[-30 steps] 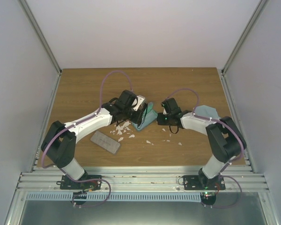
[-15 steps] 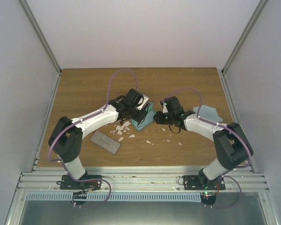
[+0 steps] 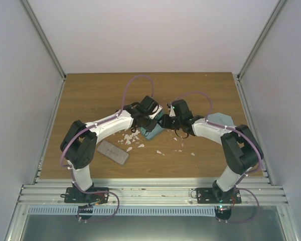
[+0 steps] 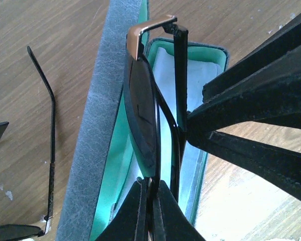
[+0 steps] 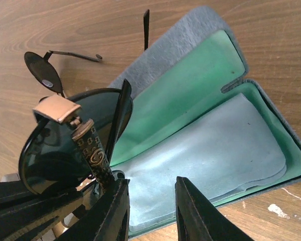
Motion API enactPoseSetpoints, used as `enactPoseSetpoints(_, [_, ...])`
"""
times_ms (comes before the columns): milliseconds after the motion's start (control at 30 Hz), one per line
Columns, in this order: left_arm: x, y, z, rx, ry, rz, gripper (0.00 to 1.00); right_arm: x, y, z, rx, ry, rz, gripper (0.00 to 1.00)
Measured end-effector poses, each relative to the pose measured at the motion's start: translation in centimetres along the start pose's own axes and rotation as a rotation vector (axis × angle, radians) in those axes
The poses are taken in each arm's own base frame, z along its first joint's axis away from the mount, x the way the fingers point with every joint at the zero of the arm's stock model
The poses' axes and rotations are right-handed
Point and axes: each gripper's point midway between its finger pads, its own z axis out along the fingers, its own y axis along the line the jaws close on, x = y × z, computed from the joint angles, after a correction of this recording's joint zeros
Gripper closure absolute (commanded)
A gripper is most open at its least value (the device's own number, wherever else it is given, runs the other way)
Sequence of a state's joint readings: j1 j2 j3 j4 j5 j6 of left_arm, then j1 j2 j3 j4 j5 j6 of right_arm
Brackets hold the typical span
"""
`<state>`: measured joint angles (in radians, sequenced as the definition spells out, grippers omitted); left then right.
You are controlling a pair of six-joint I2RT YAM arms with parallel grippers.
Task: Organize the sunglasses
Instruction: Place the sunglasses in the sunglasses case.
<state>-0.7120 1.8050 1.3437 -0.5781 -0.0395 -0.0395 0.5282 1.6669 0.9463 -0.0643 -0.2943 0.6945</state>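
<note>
The sunglasses with dark round lenses [image 5: 65, 145] stand on edge over an open grey case with green lining [image 5: 190, 85]; they also show in the left wrist view [image 4: 140, 115]. My left gripper [image 4: 151, 201] is shut on their frame. My right gripper [image 5: 150, 201] is open just beside them, over the light blue cloth [image 5: 210, 150] in the case. A patterned temple arm [image 5: 93, 153] rests by its left finger, with nothing between the fingers. A second thin-wire pair [image 5: 39, 68] lies on the wood beyond the case lid. From above, both grippers meet over the case [image 3: 153, 131].
A closed grey case [image 3: 113, 152] lies on the table at the front left. Another light blue cloth [image 3: 221, 119] lies at the right, behind the right arm. Several white flakes [image 3: 130, 138] are scattered on the wood near the open case.
The right arm has reached inward. The left gripper moved only a little with the sunglasses and the right gripper moved left, so they now meet over the open case.
</note>
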Motion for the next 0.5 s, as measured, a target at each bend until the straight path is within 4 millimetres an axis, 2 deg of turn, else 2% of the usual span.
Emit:
enactPoseSetpoints(300, [0.0, -0.1, 0.9, -0.052, 0.031, 0.042, 0.97, 0.9, -0.5, 0.6, -0.007, 0.021, 0.051, 0.73])
enactPoseSetpoints(500, [0.4, -0.8, 1.7, -0.061, 0.051, 0.070, 0.82, 1.7, -1.0, 0.9, -0.006, 0.028, 0.072, 0.72])
